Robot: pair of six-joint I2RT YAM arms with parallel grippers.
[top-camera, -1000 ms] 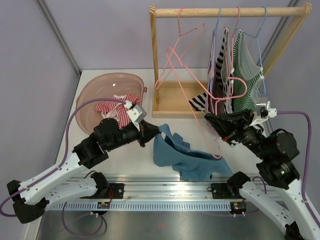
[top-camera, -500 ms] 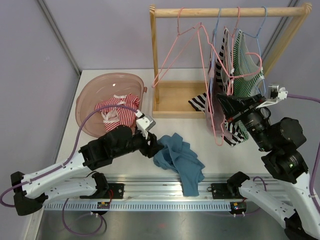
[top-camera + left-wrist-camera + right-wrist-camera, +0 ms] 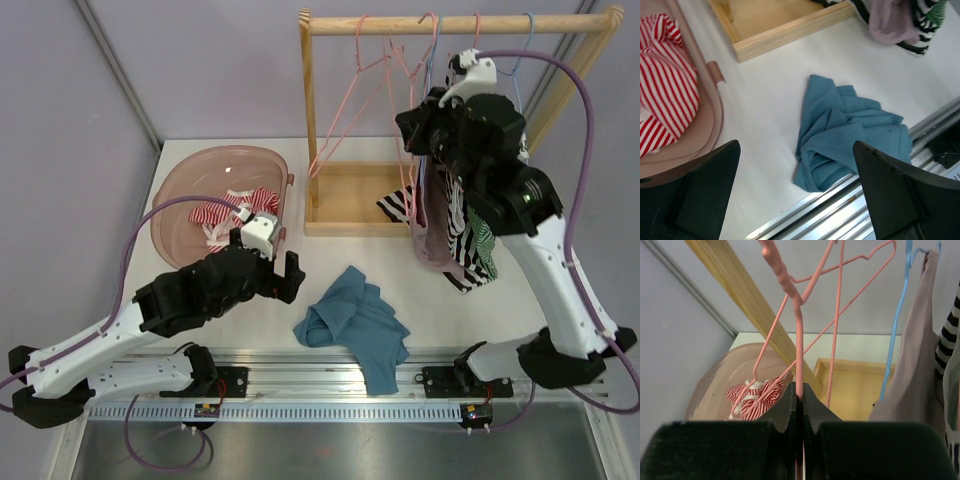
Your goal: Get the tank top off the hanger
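Observation:
The blue tank top lies crumpled on the white table near the front rail, free of any hanger; in the left wrist view the tank top rests just beyond my fingers. My left gripper hovers to its left, open and holding nothing. High up by the rack's top bar, my right gripper is shut on the wire of a bare pink hanger, whose hook rises above the fingers.
The wooden rack holds another pink hanger, a blue hanger and striped and mauve garments. A pink basin with a red-striped garment sits at the left. The metal rail runs along the front.
My left gripper opened, dropped the blue tank top on the table and drew back left. My right arm lifted the bare pink hanger up to the rack's bar.

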